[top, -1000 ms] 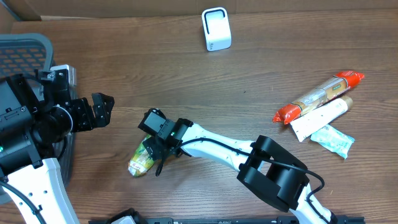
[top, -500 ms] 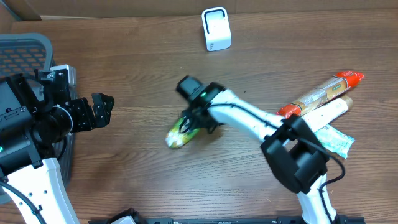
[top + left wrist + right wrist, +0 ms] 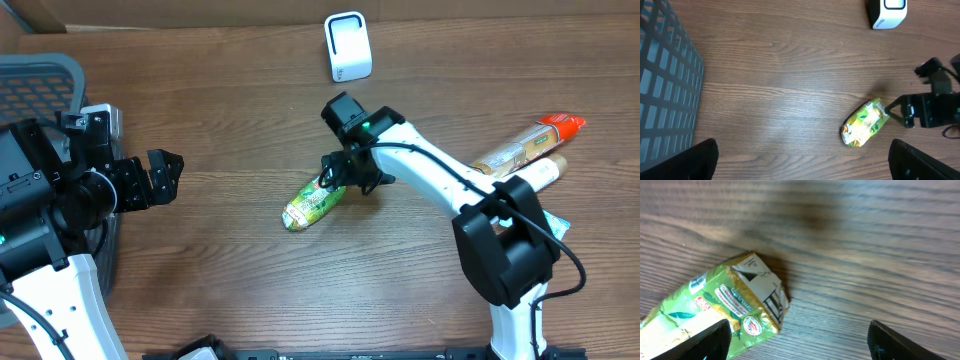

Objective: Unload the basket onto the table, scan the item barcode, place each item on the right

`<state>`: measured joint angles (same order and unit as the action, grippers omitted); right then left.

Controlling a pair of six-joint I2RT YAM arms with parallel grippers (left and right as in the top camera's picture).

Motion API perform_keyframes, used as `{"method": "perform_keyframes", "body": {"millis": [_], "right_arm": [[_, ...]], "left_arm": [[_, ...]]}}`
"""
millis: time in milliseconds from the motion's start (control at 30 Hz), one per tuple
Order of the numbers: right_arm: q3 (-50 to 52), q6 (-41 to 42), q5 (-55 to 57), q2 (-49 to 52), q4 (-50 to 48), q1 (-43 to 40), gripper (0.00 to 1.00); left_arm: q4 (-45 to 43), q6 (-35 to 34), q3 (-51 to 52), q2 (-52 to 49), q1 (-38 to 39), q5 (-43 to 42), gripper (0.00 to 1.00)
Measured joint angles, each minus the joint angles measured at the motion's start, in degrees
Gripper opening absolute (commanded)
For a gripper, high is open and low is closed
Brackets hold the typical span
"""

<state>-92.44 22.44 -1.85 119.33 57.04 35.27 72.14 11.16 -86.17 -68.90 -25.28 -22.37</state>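
Right gripper (image 3: 347, 179) hovers, spread wide, over one end of the green pouch (image 3: 311, 204); left gripper (image 3: 167, 172) is spread too.

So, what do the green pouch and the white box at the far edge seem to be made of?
Green pouch: probably glossy foil-lined plastic film. It glints, creases, and has a folded, crimped end. White box: looks like smooth hard plastic, with rounded corners and an even, matte sheen.
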Motion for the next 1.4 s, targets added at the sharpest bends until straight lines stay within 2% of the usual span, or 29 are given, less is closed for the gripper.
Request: {"method": "perform_keyframes", "body": {"millis": [967,1233,1400], "right_arm": [[0.00,-0.04,0.33,-0.57,1.42,-0.68,0.87],[0.00,-0.22,-0.24,-2.19,4.26,-1.09,0.97],[0.20,-0.85,-3.02,-9.01,8.22,-3.69,0.97]], "left_arm": [[0.00,0.00,0.00,0.00,0.00,0.00,1.00],[0.00,0.00,0.00,0.00,0.00,0.00,1.00],[0.00,0.00,0.00,0.00,0.00,0.00,0.99]]}}
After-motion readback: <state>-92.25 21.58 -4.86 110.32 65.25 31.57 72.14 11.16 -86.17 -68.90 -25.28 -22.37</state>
